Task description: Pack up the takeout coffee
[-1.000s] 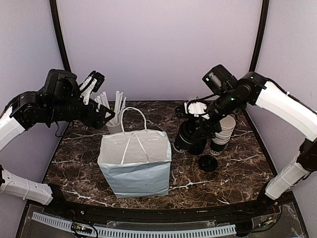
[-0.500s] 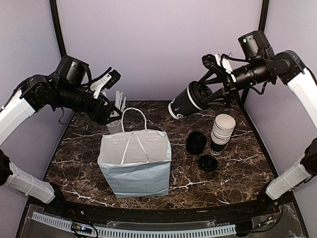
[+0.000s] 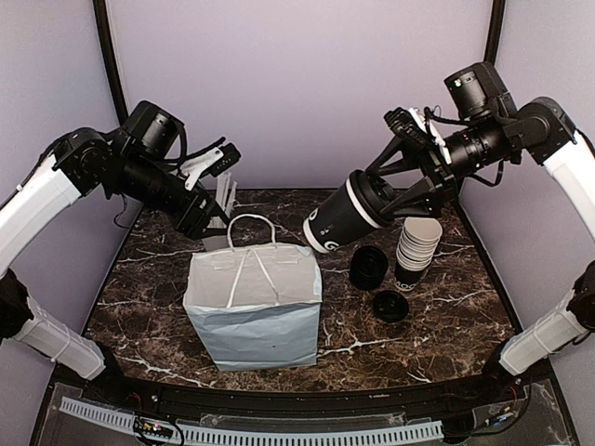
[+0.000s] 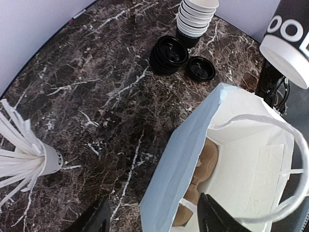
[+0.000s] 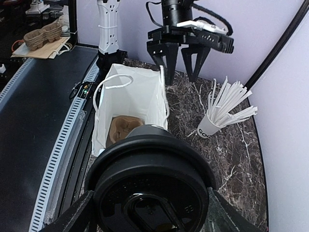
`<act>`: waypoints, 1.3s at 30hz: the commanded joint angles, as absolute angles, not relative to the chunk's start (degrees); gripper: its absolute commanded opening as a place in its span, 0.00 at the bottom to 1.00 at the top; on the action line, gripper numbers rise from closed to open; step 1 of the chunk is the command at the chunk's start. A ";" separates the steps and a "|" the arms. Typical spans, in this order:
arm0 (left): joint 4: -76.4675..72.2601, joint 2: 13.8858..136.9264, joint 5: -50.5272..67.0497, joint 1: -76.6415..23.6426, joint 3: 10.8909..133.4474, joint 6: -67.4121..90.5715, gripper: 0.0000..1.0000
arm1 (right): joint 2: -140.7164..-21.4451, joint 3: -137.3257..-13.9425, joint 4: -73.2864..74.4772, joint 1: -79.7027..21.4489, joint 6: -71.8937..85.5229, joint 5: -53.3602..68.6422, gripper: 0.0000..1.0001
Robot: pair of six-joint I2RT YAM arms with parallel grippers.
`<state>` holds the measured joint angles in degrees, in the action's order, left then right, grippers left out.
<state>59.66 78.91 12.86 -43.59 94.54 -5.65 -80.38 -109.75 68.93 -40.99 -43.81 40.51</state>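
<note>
The right fingers (image 5: 70, 217) clamp the takeout coffee (image 3: 337, 218) at its lidded end, in the air at two o'clock of the paper bag (image 3: 253, 307) and not yet in it. The left fingers (image 3: 212, 163) stand apart, empty. The cup's long axis is tilted, base toward eight o'clock, lid toward two.

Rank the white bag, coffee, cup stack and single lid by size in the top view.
1. white bag
2. coffee (raised nearer the camera, so unsure against the cup stack)
3. cup stack
4. single lid
</note>
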 commanded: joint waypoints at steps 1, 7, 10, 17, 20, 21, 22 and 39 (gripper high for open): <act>61.66 72.53 6.76 -43.35 97.14 -5.49 0.66 | -79.96 -109.48 67.56 -44.09 -42.64 41.92 0.64; 64.11 69.79 15.28 -43.42 92.58 -4.07 0.65 | -82.97 -111.09 65.10 -50.42 -39.71 36.83 0.63; 62.49 69.98 19.43 -43.39 89.40 -3.96 0.62 | -84.16 -110.41 63.36 -53.64 -38.72 32.63 0.63; 60.25 73.88 22.61 -43.46 87.43 -6.34 0.56 | -89.19 -111.26 60.60 -59.90 -35.39 23.90 0.61; 60.68 76.34 21.86 -43.46 87.73 -7.50 0.50 | -90.26 -111.30 60.14 -61.30 -35.21 23.31 0.61; 60.72 76.75 21.46 -43.48 87.81 -7.96 0.49 | -90.57 -111.34 60.11 -61.78 -35.24 22.95 0.61; 60.68 77.46 21.28 -43.50 88.05 -8.20 0.46 | -90.80 -111.28 60.07 -62.15 -35.31 22.49 0.61; 57.85 75.08 18.96 -43.42 89.14 -5.76 0.00 | -97.71 -122.52 60.31 -63.85 -40.05 18.42 0.61</act>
